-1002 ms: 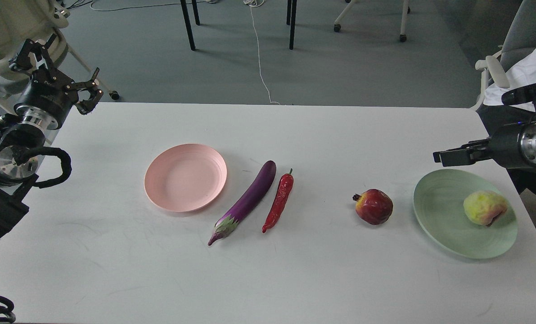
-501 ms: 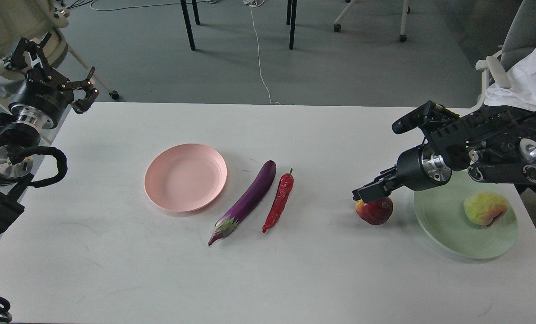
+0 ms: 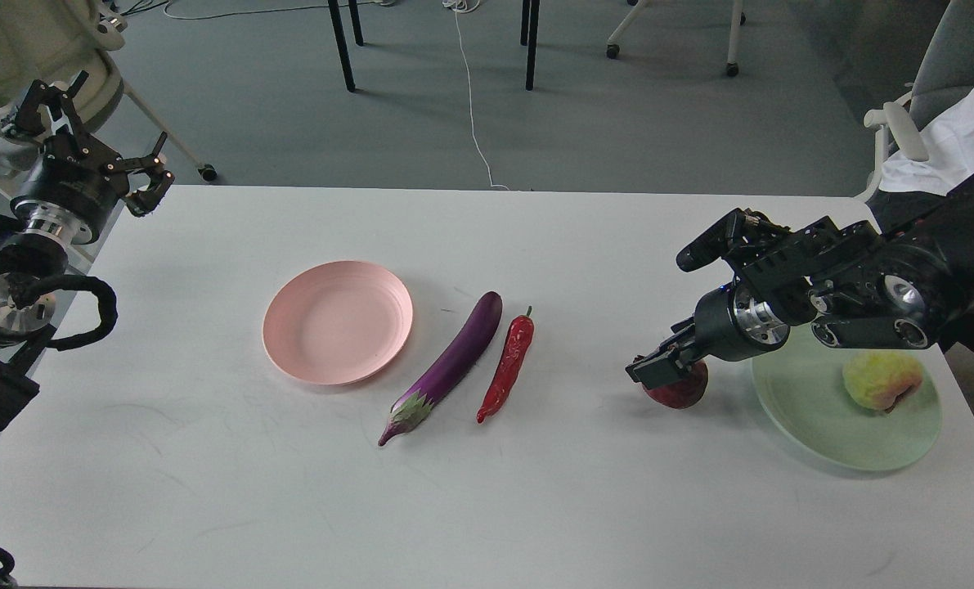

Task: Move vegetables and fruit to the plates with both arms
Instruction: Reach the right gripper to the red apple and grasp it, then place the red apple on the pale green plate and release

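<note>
In the head view, the right gripper (image 3: 657,370) is seen at centre right, lowered onto the pomegranate (image 3: 683,394), which lies on the table (image 3: 536,507) just left of the green plate (image 3: 822,417); whether its claw is closed on the fruit cannot be told. The pear (image 3: 881,380) is already on that plate. The left gripper (image 3: 147,176), upper left, is spread wide and empty. The eggplant (image 3: 450,364) and chili (image 3: 507,368) lie mid-frame, right of the empty pink plate (image 3: 337,323). The pomegranate is judged round, hard, smooth and prone to roll, so it is best held across its widest part.
</note>
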{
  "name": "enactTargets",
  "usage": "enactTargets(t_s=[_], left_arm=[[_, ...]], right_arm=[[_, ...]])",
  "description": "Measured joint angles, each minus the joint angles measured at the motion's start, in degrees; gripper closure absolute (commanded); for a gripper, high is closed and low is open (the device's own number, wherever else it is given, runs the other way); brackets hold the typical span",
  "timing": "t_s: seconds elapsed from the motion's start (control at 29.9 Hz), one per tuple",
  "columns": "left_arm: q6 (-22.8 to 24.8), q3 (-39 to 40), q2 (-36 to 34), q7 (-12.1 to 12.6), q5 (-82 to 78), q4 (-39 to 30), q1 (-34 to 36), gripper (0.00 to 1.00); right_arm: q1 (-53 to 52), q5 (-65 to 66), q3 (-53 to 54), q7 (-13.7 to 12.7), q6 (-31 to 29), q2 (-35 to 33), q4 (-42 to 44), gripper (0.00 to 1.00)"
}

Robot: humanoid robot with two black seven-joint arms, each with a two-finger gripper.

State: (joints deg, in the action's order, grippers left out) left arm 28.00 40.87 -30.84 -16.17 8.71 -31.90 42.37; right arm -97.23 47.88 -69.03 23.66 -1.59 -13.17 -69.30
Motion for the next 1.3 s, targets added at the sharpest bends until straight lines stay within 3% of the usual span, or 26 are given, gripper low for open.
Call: enactTargets(t_s=[0.33,0.53,0.6,0.7,0.77,1.04,1.3], left_arm=[[0.0,0.0,-0.24,-0.03,0.0,0.27,0.02,0.02],[0.0,0.0,-0.3,-0.03,0.0,1.46,0.02,0.02],[0.0,0.0,-0.3,-0.03,0.0,1.54,0.02,0.02],[0.0,0.0,-0.3,-0.03,0.0,1.58,0.02,0.02],[0.0,0.0,-0.3,-0.03,0.0,1.58,0.02,0.02],[0.0,0.0,0.04,0.0,0.0,1.58,0.22,0.02],[0.0,0.0,-0.32,0.01,0.0,1.59,0.14,0.02]], right_arm=[[0.55,0.53,-3.05,0.04,0.01,0.79,-0.39,0.03],[2.56,1.9,-4.73,0.16,1.97,0.87,-0.23,0.08],[2.83,2.11,-4.92,0.21,2.73,0.95,-0.23,0.15],[3.0,2.2,-5.02,0.24,3.09,1.17,-0.31,0.34],[2.97,2.23,-5.02,0.25,3.23,1.2,-0.38,0.4],[-0.61,2.18,-4.48,0.27,3.51,-0.36,-1.8,0.41],[-6.24,5.79,-5.06,0.15,3.45,-13.16,-5.3,0.4]])
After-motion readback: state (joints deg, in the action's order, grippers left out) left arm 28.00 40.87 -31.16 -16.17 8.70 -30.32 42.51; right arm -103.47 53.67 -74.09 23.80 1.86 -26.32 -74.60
